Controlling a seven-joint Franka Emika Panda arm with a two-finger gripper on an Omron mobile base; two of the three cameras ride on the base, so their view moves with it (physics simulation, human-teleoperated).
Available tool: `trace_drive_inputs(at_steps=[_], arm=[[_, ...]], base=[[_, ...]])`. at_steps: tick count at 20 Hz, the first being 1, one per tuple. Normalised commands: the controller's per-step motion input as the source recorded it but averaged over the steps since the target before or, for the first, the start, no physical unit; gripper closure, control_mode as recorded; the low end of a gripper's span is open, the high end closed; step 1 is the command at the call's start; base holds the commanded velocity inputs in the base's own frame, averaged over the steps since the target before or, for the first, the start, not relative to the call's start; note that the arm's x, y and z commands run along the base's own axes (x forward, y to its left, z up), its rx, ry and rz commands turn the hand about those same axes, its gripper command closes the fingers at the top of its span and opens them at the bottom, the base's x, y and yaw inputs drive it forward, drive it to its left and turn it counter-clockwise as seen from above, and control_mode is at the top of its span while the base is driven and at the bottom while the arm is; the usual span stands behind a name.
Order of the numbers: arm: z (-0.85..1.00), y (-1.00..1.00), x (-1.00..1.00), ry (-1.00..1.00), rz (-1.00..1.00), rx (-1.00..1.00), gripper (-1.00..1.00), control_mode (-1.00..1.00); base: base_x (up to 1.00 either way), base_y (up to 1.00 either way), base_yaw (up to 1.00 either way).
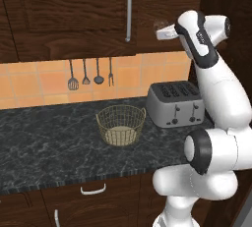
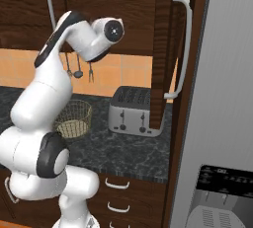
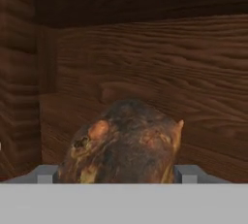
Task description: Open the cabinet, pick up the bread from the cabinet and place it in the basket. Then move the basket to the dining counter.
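- Hand view: the bread (image 3: 123, 143), a brown, dark-crusted lump with tan patches, sat directly ahead of the fingers and between them, on the wooden cabinet shelf (image 3: 63, 114).
- One grey finger (image 3: 46, 173) stood just beside the loaf's left flank and the other just beside its right flank; the pair was spread wide, released, and not pressed into the crust. Whether either finger touched the bread could not be told.
- Beyond the fingers and the bread rose the wood-grain back wall of the cabinet (image 3: 160, 58); a side wall closed the space to the fingers' left.
- Left base view: the white arm (image 1: 216, 81) reached up towards the cabinet (image 1: 74, 10), its hand end lying at the edge of the open compartment; the closed door beside it carried a long silver bar handle (image 1: 128, 10).
- Right base view: the open cabinet door (image 2: 165, 49) stood edge-on with its own silver handle (image 2: 184, 44), above a silver toaster (image 2: 131, 109).
- The basket (image 1: 120, 124), of pale gold wire with a beige bottom, stood upright and empty on the black speckled surface (image 1: 44, 142), well below the fingers and just beside the toaster (image 1: 176, 104).
- Four utensils (image 1: 91, 73) hung on the orange tiled wall behind the basket.
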Motion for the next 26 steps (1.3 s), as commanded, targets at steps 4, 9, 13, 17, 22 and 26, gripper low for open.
trace_drive_inputs(at_steps=[4,9,13,17,22,26], arm=[[0.56,0.0,-1.0,0.0,-0.1,0.0,1.0,-1.0],[0.42,-0.05,-1.0,0.06,-0.11,0.02,1.0,-1.0],[0.0,0.0,-1.0,0.29,-0.07,0.14,1.0,-1.0],[-0.06,0.01,-1.0,0.28,-0.03,0.24,1.0,-1.0],[-0.45,0.14,-0.93,0.21,-0.03,0.21,1.0,-1.0],[-0.69,0.23,-0.56,0.15,0.0,0.12,1.0,-1.0]], base=[[0.0,0.0,0.0],[0.0,0.0,0.0],[0.0,0.0,0.0],[0.0,0.0,0.0],[0.0,0.0,0.0],[0.0,0.0,0.0]])
